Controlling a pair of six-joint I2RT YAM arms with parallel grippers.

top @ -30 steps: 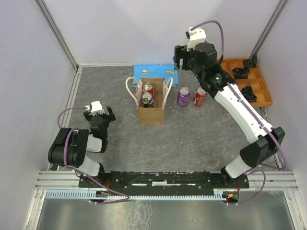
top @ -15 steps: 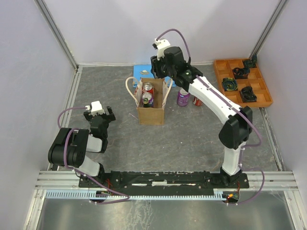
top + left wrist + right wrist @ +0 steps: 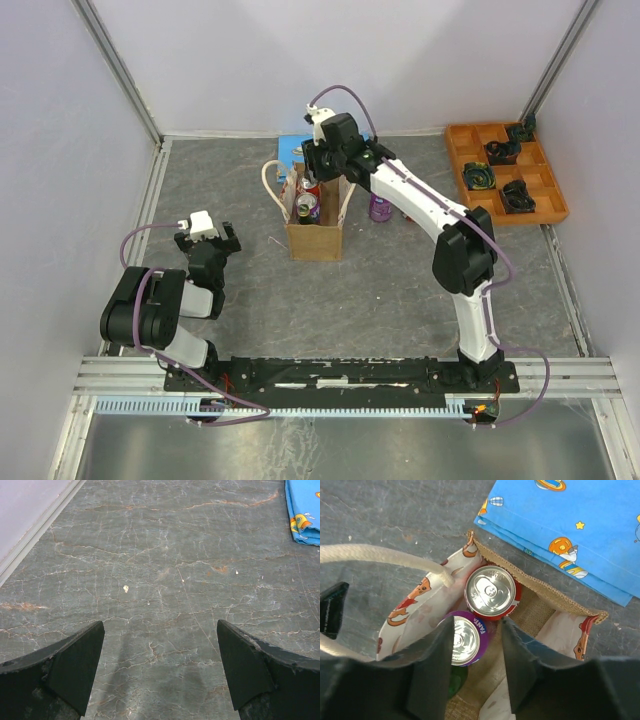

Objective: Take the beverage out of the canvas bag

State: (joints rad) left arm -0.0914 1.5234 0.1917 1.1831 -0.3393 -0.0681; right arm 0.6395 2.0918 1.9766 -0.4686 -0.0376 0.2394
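Top view: right gripper (image 3: 318,168) hangs over canvas bag (image 3: 315,235) at mid-table (image 3: 400,280); left gripper (image 3: 207,240) near-left. Left wrist: jaws wide over bare surface. Right wrist — jaws parted above red can (image 3: 491,591) and purple can (image 3: 465,640), both upright in bag — contact unclear

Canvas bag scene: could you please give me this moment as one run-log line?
right gripper: open, above canvas bag | in bag: red can, purple can, green bottle | left gripper: open, over table

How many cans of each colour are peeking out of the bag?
Red cans: 1
Purple cans: 1
Total: 2 in the canvas bag. A green bit in front is a bottle.
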